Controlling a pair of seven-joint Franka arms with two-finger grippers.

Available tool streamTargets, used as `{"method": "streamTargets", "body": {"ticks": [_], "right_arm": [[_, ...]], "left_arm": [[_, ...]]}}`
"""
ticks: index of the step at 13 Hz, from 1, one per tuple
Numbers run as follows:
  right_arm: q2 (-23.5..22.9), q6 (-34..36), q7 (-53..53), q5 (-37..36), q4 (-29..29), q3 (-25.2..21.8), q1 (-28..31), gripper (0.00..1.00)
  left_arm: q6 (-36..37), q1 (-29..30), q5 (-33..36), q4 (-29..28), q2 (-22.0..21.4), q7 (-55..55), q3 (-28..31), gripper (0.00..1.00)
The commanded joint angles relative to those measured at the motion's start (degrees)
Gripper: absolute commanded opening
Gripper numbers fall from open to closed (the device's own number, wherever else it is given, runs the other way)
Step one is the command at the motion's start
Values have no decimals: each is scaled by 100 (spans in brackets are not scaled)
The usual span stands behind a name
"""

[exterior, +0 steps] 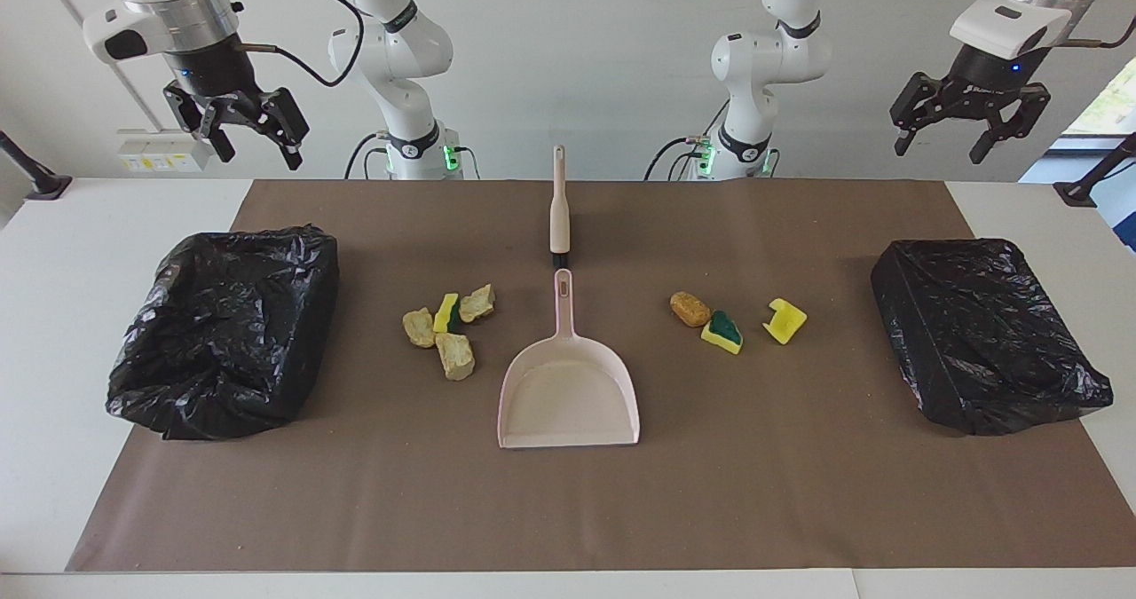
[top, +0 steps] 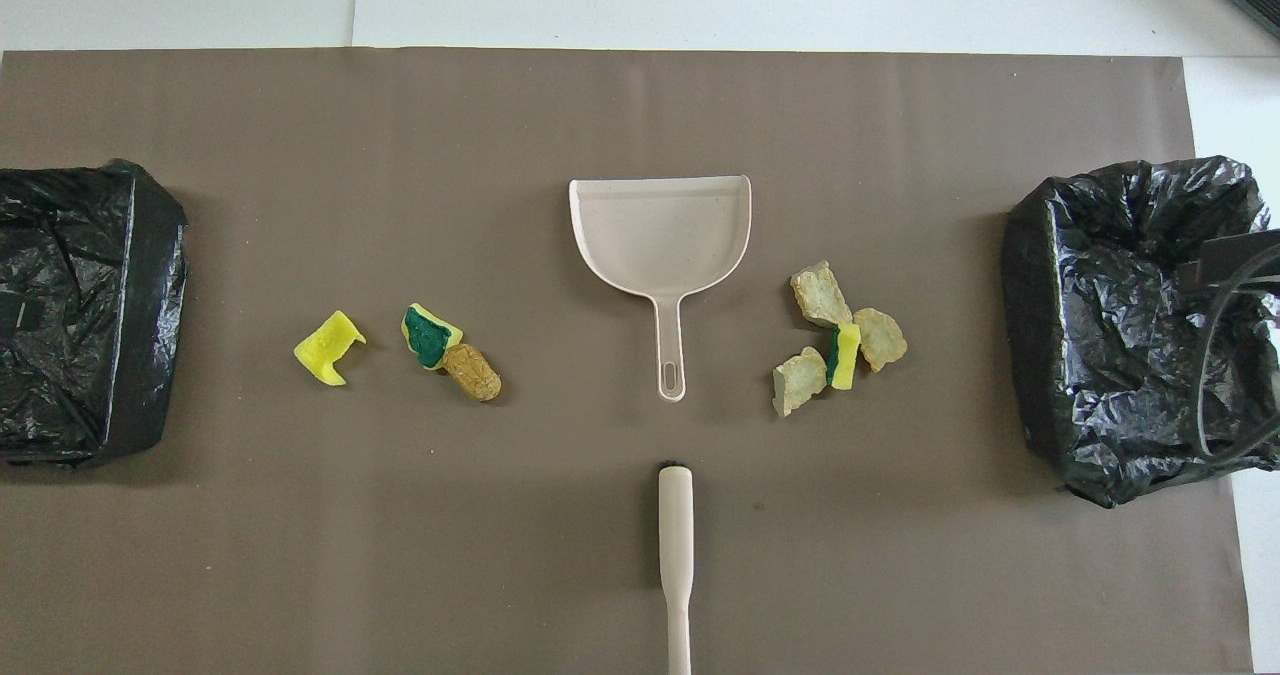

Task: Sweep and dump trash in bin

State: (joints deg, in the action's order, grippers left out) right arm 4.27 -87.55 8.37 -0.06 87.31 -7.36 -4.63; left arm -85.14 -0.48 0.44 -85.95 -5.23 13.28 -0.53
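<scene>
The fingers of both grippers are spread wide and nothing is held. The right gripper hangs high over the table edge by its own bin; the left gripper hangs likewise near the second bin. Both arms are waiting.

No step has been started, it is judged: brush and dustpan lie untouched at the middle of the brown mat, the brush nearer the robots, the pan's handle pointing at the brush's head but apart. The trash is split into two clusters. Four scraps lie beside the pan toward the right arm's end; three scraps lie toward the left arm's end.

Next, both tools would probably have to be picked up by their slim handles, which lie flat and call for a low, centred pinch.

The tan chunks look crumbly and rough, the sponge bits soft and yellow with green backing, the brown lump oval. The pan is smooth pale plastic with a flat lip. Both bins are lined with glossy, crinkled black film; the one at the right arm's end gapes open.
</scene>
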Motion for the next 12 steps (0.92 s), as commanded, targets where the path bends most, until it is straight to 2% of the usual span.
{"method": "streamTargets", "body": {"ticks": [1, 12], "right_arm": [[101, 1, -55, -12, 102, -12, -3, 100], [101, 1, -55, -12, 102, -12, -3, 100]], "left_arm": [[-47, 30, 70, -107, -66, 17, -9, 100], [-91, 66, 61, -115, -75, 35, -18, 100]]}}
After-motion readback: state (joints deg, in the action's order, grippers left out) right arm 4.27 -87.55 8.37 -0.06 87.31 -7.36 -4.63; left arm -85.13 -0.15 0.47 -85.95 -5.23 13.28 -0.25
